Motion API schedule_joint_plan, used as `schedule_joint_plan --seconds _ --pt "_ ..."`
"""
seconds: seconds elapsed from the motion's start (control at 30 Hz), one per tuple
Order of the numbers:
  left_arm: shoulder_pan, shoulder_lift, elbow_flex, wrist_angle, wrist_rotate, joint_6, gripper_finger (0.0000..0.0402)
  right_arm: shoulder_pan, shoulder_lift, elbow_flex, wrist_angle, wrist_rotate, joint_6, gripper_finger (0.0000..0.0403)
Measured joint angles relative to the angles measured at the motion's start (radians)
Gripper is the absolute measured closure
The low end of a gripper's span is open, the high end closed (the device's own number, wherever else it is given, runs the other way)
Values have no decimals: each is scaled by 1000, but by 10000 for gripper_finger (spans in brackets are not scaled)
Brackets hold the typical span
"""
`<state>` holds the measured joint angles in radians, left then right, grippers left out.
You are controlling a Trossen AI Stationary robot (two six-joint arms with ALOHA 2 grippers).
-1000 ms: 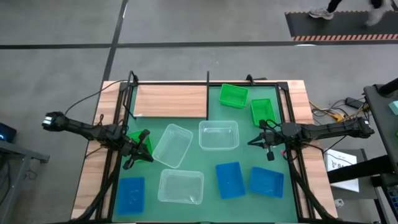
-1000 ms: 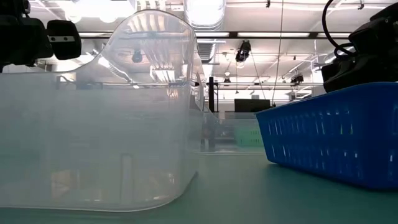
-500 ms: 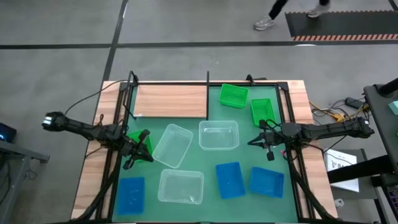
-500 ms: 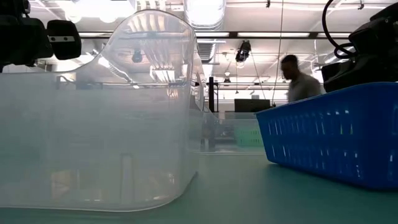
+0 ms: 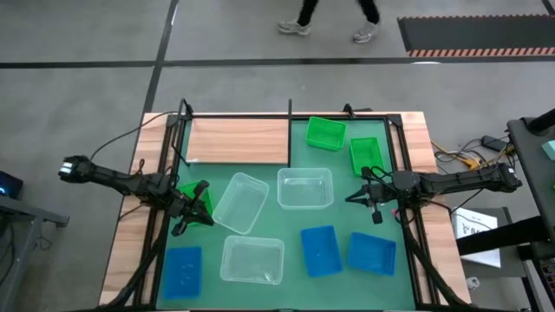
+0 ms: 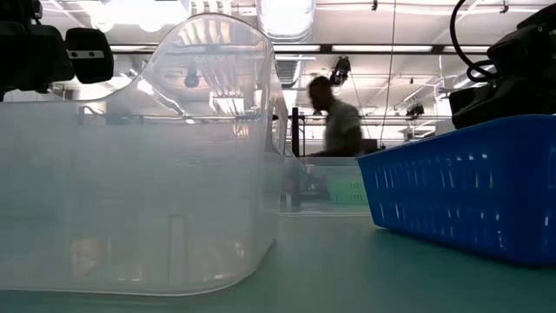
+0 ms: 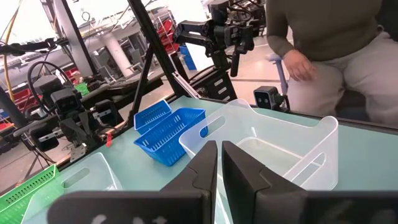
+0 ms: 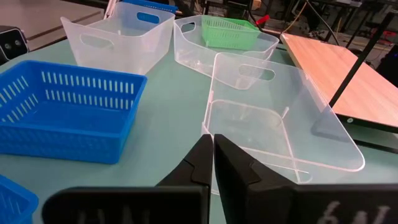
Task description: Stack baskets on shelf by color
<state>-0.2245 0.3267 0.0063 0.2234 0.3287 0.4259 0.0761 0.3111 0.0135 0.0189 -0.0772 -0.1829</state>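
Note:
Several baskets lie on the green mat [image 5: 286, 225]. Three clear ones [image 5: 240, 202] [image 5: 305, 188] [image 5: 252, 260] sit in the middle. Three blue ones [image 5: 183, 270] [image 5: 320, 250] [image 5: 371, 253] line the near side. Two green ones [image 5: 325, 133] [image 5: 365, 156] sit at the far right, and a third [image 5: 189, 191] shows under my left arm. The light-wood shelf [image 5: 238, 141] lies at the far left with nothing on it. My left gripper [image 5: 205, 204] hovers shut at the mat's left edge, pointing at a clear basket [image 7: 273, 149]. My right gripper [image 5: 354, 198] hovers shut at the right, facing another clear basket [image 8: 280, 118].
Black frame posts [image 5: 184, 108] stand at the table's far corners and beside the shelf. A person [image 5: 334, 13] walks on the floor beyond the far edge. Another person [image 7: 323, 37] sits at the table's near side, by the low camera [image 7: 267, 98].
Both arms and all baskets have kept still. A person beyond the table's far edge has walked from right to left across the floor.

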Motion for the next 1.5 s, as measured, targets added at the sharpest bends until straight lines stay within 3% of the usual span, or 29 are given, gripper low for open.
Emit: schedule_joint_plan --seconds 1.5 --pt "0 0 0 0 0 0 394 0 -3 -1 23 6 -50 394"
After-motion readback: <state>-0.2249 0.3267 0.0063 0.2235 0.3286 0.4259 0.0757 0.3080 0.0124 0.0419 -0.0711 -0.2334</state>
